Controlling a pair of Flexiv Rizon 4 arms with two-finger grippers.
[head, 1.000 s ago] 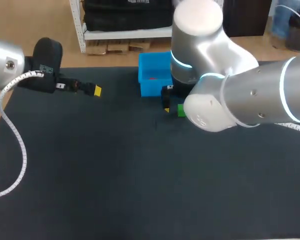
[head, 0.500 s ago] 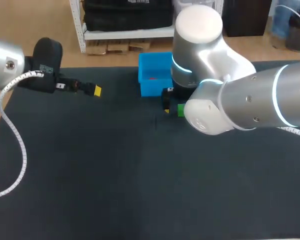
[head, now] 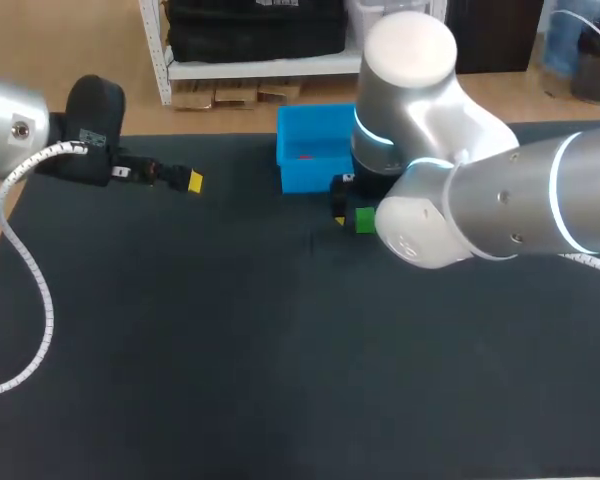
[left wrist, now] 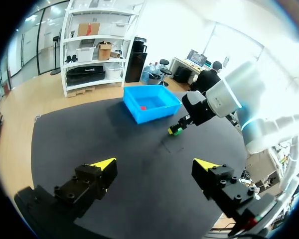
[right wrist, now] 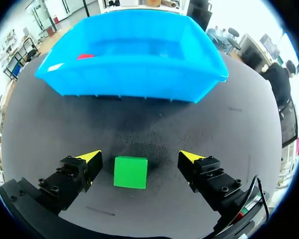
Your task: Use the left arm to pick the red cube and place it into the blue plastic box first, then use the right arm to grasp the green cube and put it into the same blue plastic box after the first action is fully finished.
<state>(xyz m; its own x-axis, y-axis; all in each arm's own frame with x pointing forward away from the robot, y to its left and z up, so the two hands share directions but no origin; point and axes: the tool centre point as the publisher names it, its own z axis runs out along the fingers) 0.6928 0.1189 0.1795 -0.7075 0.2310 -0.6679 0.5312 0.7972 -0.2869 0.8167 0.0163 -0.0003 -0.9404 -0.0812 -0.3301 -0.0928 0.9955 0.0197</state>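
black table (head: 180, 350) carries blue box (head: 305, 178), green cube (right wrist: 130, 172).

Not much else here tbh, just the table (head: 180, 350): dark, matte, slightly grainy top, with a couple of faint scuff marks (head: 313, 243) near the middle.

head view: right arm (head: 480, 210) covers right side of blue box (head: 308, 150) and at most a sliver of the green cube (head: 363, 221), red cube (head: 304, 156) a mere speck
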